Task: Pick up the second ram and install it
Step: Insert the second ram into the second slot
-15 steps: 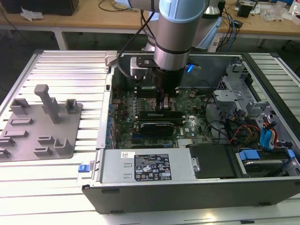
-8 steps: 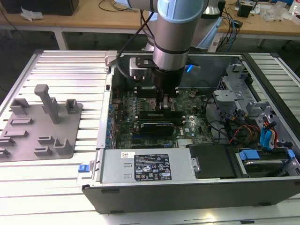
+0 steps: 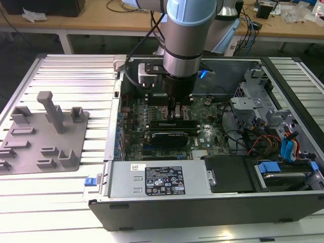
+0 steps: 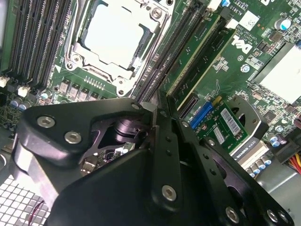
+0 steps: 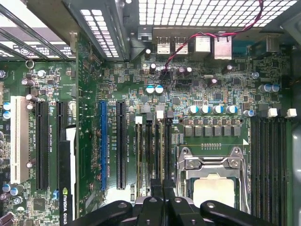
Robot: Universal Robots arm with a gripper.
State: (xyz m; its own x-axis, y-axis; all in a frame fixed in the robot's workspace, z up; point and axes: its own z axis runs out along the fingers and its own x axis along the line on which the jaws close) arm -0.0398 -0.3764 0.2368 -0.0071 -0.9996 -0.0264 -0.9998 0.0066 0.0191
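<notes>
On the exterior view's left, a grey moulded plastic fixture tray (image 3: 45, 131) lies on the ribbed metal table (image 3: 76, 71). Beside it stands the open black-and-silver computer case (image 3: 202, 212), its green motherboard (image 3: 136, 114) exposed. The silver and pale-blue robot arm (image 3: 185, 30) reaches straight down into the case, with the black gripper (image 3: 174, 115) low over the board, just above the black rectangular expansion card (image 3: 169, 135).

In both wrist views the gripper (image 4: 151, 107) (image 5: 162, 183) has its fingers pressed together, with no gap and nothing seen between them. The tips sit around the middle of the long black memory slots (image 4: 174, 42) beside the silver-framed CPU socket (image 4: 113, 37).

A long, narrow green ram stick (image 4: 195, 59) stands seated in a slot just beside those tips. Whether they touch it I cannot tell.

Toward the exterior view's right sit a silver labelled power supply (image 3: 157, 179) and a metal drive cage with blue tabs (image 3: 288, 147).
</notes>
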